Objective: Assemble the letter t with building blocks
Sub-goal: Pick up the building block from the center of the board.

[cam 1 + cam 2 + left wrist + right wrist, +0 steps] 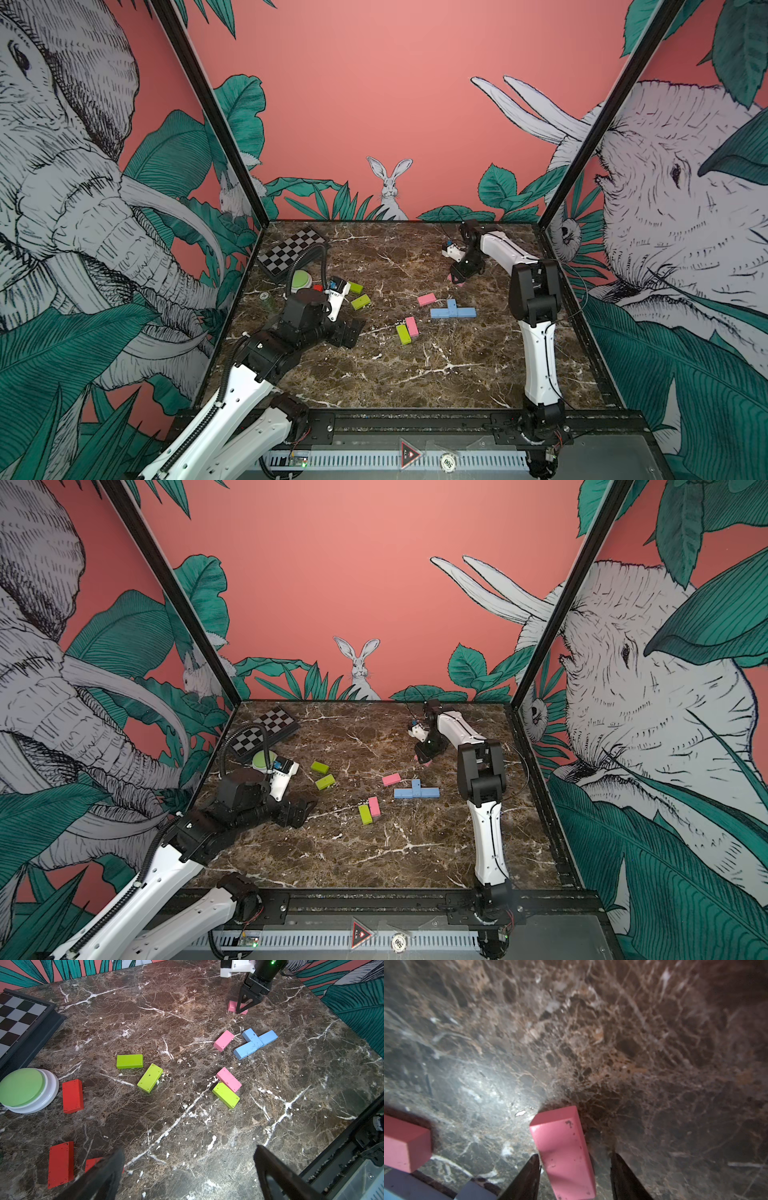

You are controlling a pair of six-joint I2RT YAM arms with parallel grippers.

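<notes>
Three light blue blocks (452, 311) (254, 1043) lie joined in a T shape right of centre. My right gripper (459, 279) (575, 1155) is down at the table behind them, astride a pink block (562, 1147) (232, 1006). Its jaws are open, with a gap still showing at one finger. Other pink blocks (427, 299) (411, 326), lime green blocks (402, 333) (360, 301) (354, 286) and red blocks (72, 1096) (60, 1164) lie loose. My left gripper (351, 330) (189, 1148) hovers wide open over bare table, holding nothing.
A black-and-white chequered board (291, 249) sits at the far left corner, with a round green-topped white button (301, 279) just in front of it. The marble table (415, 374) is walled on three sides. Both arm bases stand at the near edge.
</notes>
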